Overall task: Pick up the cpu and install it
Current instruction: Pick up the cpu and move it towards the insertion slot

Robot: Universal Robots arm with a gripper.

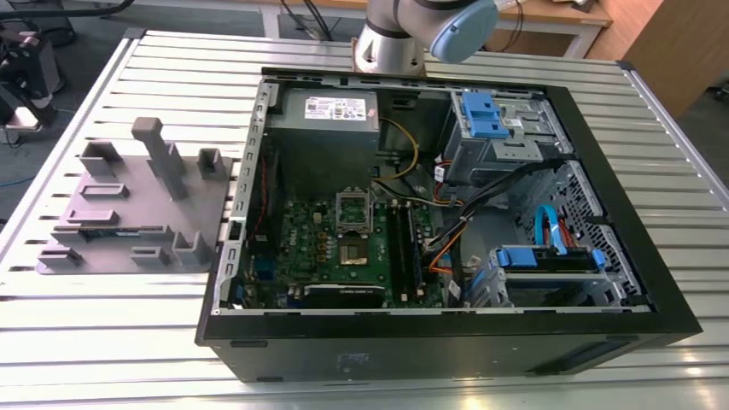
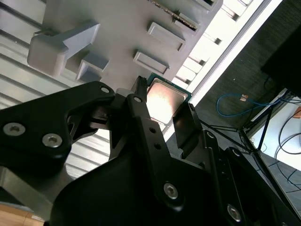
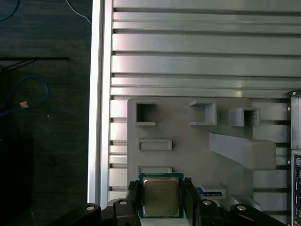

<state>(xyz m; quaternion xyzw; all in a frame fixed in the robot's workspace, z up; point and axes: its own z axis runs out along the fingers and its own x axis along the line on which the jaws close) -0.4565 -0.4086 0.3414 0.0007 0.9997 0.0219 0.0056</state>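
The cpu [image 3: 161, 196] [image 2: 164, 100] is a small square chip with a shiny metal top and a green rim. It sits between the two black fingers of my gripper [image 3: 161, 197] [image 2: 164, 107], which is shut on its opposite edges. In both wrist views the chip hangs well above the grey holder tray [image 3: 188, 150] [image 2: 117, 37]. In the exterior view the open computer case [image 1: 433, 333] lies on the table, with the motherboard socket [image 1: 353, 249] near its middle and the socket's metal frame [image 1: 353, 207] flipped up behind it.
The grey tray [image 1: 125, 205] with upright blocks and pockets lies on the slatted metal table [image 1: 171, 68], at the exterior view's left of the case. A narrow memory stick [image 3: 210, 192] rests in the tray. Cables, blue drive brackets [image 1: 484, 115] and a power supply [image 1: 330, 111] crowd the case.
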